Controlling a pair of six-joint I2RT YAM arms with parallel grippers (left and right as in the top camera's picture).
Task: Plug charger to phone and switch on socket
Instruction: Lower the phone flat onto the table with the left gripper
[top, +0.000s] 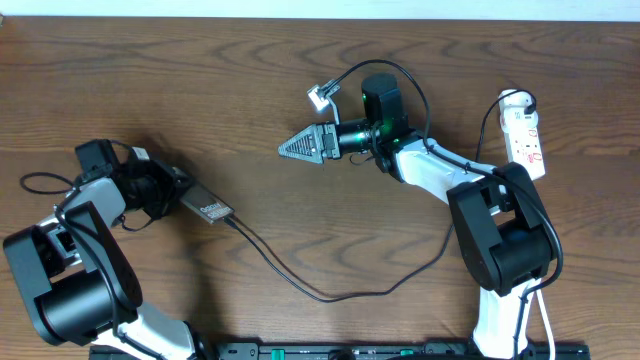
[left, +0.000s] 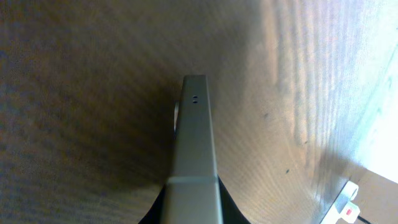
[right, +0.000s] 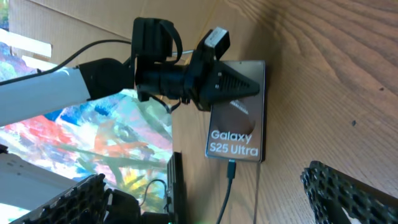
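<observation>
My left gripper (top: 165, 195) is shut on the phone (top: 210, 209) at the left of the table. In the left wrist view the phone's grey edge (left: 196, 149) runs straight out from between the jaws. The right wrist view shows the phone's brownish screen (right: 239, 124) with white "Galaxy S25 Ultra" lettering. The charger's plug tip (right: 231, 167) sits in the phone's bottom port. Its thin black cable (top: 320, 292) loops across the table toward the right. My right gripper (top: 298, 147) hovers mid-table, pointing left at the phone. It is open and holds nothing. The white socket (top: 525, 130) lies at the far right.
The right arm's base (top: 500, 240) stands at the front right and the left arm's base (top: 70, 290) at the front left. A black rail (top: 330, 350) runs along the front edge. A corner of a white fitting with a red mark shows in the left wrist view.
</observation>
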